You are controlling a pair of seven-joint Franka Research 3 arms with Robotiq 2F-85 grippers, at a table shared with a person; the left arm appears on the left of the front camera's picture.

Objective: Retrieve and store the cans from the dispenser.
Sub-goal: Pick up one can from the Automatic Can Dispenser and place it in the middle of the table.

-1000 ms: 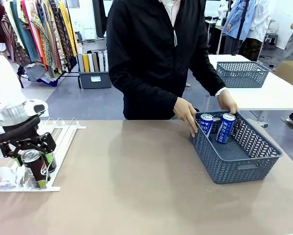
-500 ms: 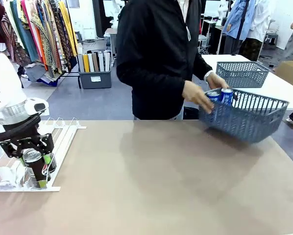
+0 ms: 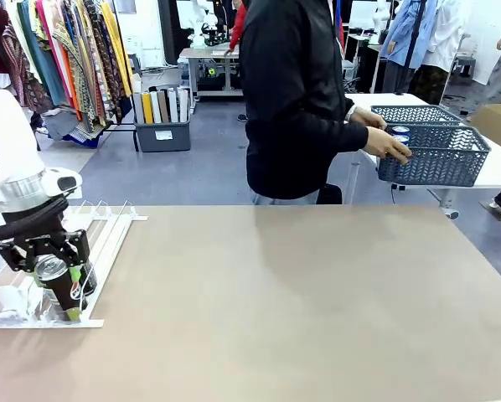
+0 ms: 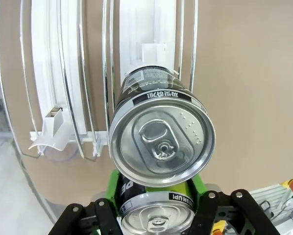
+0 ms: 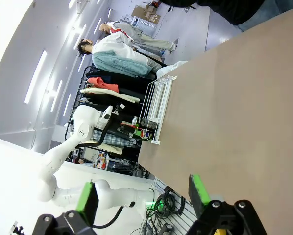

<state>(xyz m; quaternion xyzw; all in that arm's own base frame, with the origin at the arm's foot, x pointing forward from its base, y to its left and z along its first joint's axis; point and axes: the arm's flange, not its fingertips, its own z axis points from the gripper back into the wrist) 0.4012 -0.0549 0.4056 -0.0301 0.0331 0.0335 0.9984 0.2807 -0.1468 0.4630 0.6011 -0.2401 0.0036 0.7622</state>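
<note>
Brown worktop (image 3: 276, 301) runs across to the person's side. At its left edge, the left end effector (image 3: 64, 289) has its green pads pressed on a dark can (image 4: 156, 218) at the low end of the white dispenser (image 3: 108, 239). A second dark can (image 4: 161, 142) sits in the same wire lane just beyond it. The right end effector (image 5: 144, 196) hangs with its fingers wide apart. Past the far edge, a person (image 3: 296, 100) holds a grey basket (image 3: 435, 159) with blue cans (image 3: 400, 134) at a white table (image 3: 493, 167).
</note>
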